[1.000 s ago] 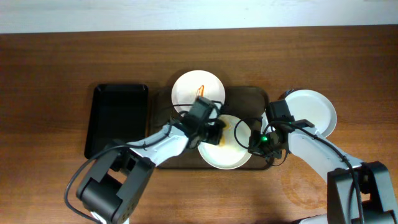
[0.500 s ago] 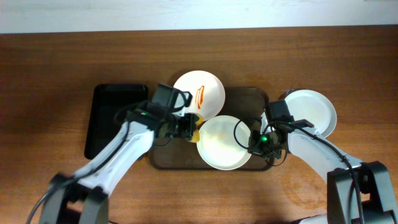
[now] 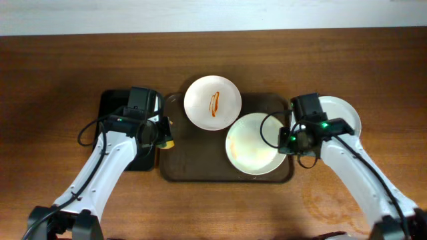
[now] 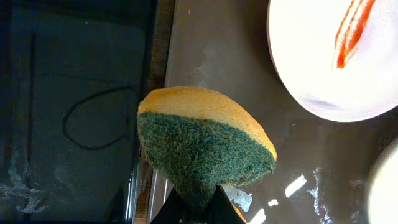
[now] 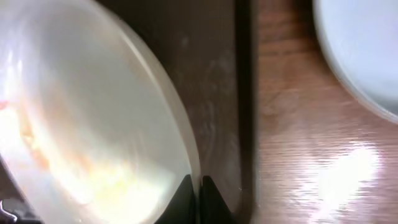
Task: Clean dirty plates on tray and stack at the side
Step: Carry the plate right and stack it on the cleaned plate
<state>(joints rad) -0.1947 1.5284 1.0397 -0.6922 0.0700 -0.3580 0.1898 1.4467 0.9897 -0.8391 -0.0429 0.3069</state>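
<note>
**Q:** What does the left gripper [image 4: 193, 210] hold?

**A:** A sponge [image 4: 205, 140], yellow on one face and green scouring pad on the other. It is pinched at its lower corner between jaws closed tight. In the overhead view it hangs over the narrow strip between the black tray [image 3: 112, 127] and the brown tray [image 3: 200, 175]. The two trays lie just beside each other on the worktop [image 3: 53, 80].

**Q:** And the right gripper [image 5: 198, 196]?

**A:** It is closed on the right-hand rim of the near plate [image 3: 252, 145], with the thin edge nipped between its fingertips. This plate occupies the right half of the brown tray. Its middle shows only a faint orange tinge. It is raised at the gripped side.

**Q:** Where are the remaining plates?

**A:** The streaked plate [image 3: 212, 101] sits at the far side of the brown tray and overlaps the far rim. An orange-red streak [image 3: 214, 103] crosses its middle. It lies just beside the near plate and apart from both grippers. The third plate [image 3: 341, 115] is plain white and lies off the tray, on the worktop to the right. It is partly covered by the right arm — its left edge is near the tray's right rim.

**Q:** What does the left wrist view add?

**A:** The sponge's green face is turned toward the camera, with the streaked plate to its upper right.
</note>
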